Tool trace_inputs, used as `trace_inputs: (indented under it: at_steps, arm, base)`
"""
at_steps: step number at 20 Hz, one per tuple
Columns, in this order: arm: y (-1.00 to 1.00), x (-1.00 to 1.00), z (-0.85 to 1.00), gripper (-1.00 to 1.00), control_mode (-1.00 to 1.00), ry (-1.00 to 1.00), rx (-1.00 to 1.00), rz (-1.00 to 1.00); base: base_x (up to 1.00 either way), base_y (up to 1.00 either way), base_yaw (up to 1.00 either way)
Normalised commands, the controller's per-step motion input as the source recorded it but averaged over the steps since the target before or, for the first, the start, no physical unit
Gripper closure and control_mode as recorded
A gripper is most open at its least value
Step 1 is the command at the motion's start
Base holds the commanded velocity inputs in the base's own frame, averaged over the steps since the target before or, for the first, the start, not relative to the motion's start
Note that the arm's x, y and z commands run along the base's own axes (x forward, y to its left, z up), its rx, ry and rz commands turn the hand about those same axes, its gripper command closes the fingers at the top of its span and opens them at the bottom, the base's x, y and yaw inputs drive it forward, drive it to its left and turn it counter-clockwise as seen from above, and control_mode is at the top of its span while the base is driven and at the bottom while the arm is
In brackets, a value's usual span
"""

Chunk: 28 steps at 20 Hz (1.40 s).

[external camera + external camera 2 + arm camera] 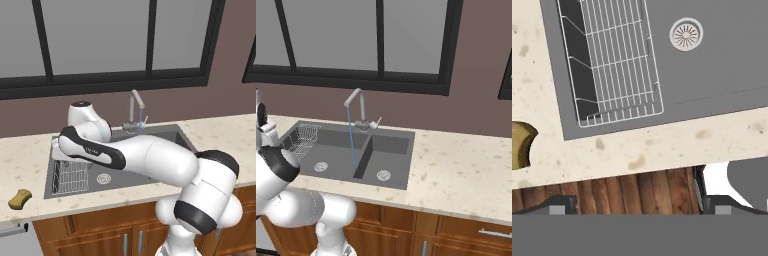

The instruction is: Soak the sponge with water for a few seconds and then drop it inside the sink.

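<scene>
Reach-for-sponge step: the sponge point(20, 198) lies untouched on the counter point(30, 150) well left of the sink point(165, 135), water point(350, 135) already running from the faucet point(358, 102) into the sink. Gripper point(632, 202) hangs over the sink's front-left edge near the wire rack point(614, 60), fingers spread, holding nothing. Next, probably swing left past the sink rim, descend, and pinch the sponge.

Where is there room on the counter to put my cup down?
Widest bare patch: the counter right of the sink, out to the wall. A narrower strip runs along the counter's front edge between the sponge and the sink. Inside the sink it's crowded: wire rack and running water.
</scene>
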Motion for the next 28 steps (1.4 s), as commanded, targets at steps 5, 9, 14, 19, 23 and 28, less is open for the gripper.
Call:
trace_inputs:
  at_steps: [5, 9, 14, 19, 23, 28]
  arm:
    - [0.4, 0.0, -0.2, -1.0, -1.0, 0.02, 0.0, -0.11]
    - [0.41, 0.0, -0.19, -1.0, -1.0, 0.01, 0.0, -0.09]
    - [0.47, 0.05, -0.14, -1.0, -1.0, 0.05, 0.0, -0.02]
    - [0.59, 0.08, -0.13, -1.0, -1.0, 0.06, 0.0, 0.0]
    - [0.5, 0.06, -0.01, -1.0, -1.0, 0.02, 0.0, 0.0]
    - [0.33, 0.04, 0.0, -1.0, -1.0, 0.0, -0.05, 0.0]
  base:
    - [0.0, 0.0, 0.0]
    - [0.0, 0.0, 0.0]
    - [0.0, 0.0, 0.0]
    - [0.0, 0.0, 0.0]
    - [0.0, 0.0, 0.0]
    - [0.0, 0.0, 0.0]
